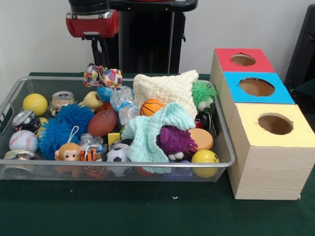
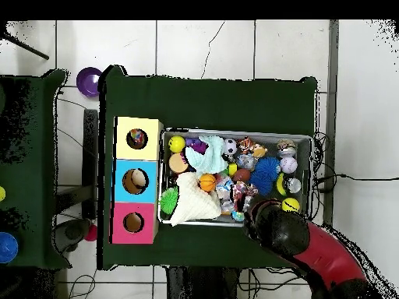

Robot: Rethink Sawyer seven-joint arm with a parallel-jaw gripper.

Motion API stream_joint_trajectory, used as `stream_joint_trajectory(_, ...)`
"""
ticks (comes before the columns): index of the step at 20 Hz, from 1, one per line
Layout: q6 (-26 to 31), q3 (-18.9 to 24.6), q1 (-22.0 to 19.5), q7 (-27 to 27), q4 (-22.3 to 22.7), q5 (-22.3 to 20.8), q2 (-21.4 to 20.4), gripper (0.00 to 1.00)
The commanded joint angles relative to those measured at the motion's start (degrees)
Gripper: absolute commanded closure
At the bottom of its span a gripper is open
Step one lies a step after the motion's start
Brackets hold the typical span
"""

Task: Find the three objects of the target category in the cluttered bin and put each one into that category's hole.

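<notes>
The gripper hangs down from the red and black arm at the back of the bin. Its tip sits right at a colorful patterned bundle in the air above the bin. The bundle hides the tip, but the gripper is closed on it and holds it.

The bin is a wide wire basket. It sits on the green table and is full of toys. Just below the bundle are a pale yellow ball, a crinkly clear wrapper and a brown football. To the left are two fuzzy blue balls, a yellow ball, a shiny can and a baseball. At the front edge are a little monkey, a small tiger and a soccer ball.

In the middle lies a small basketball. Behind it is a cream knitted cloth. A light green cloth lies in front, with a fuzzy purple toy on it. A fuzzy green toy with eyes sits at the right end. Near it are an orange disc and a yellow smiley ball.

Just beside the bin's right end stand three wooden boxes in a row. Each has a round hole on top. The near one is yellow, the middle one is blue, and the far one is red. From above, something small lies inside the yellow box's hole.
</notes>
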Motion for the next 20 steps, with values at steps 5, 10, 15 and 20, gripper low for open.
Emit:
stream_joint_trajectory(5, 7.87, -1.03, 6.99, 13.51, 0.28, 5.64, -2.74, 1.00)
stream_joint_trajectory(10, 9.33, -3.99, 12.81, 16.82, -1.98, 7.94, -2.95, 1.00)
stream_joint_trajectory(15, 7.53, -6.76, 17.09, 17.99, -2.38, 9.26, -1.90, 1.00)
stream_joint_trajectory(20, 6.96, -9.90, 21.55, 19.36, -3.94, 11.05, -0.83, 1.00)
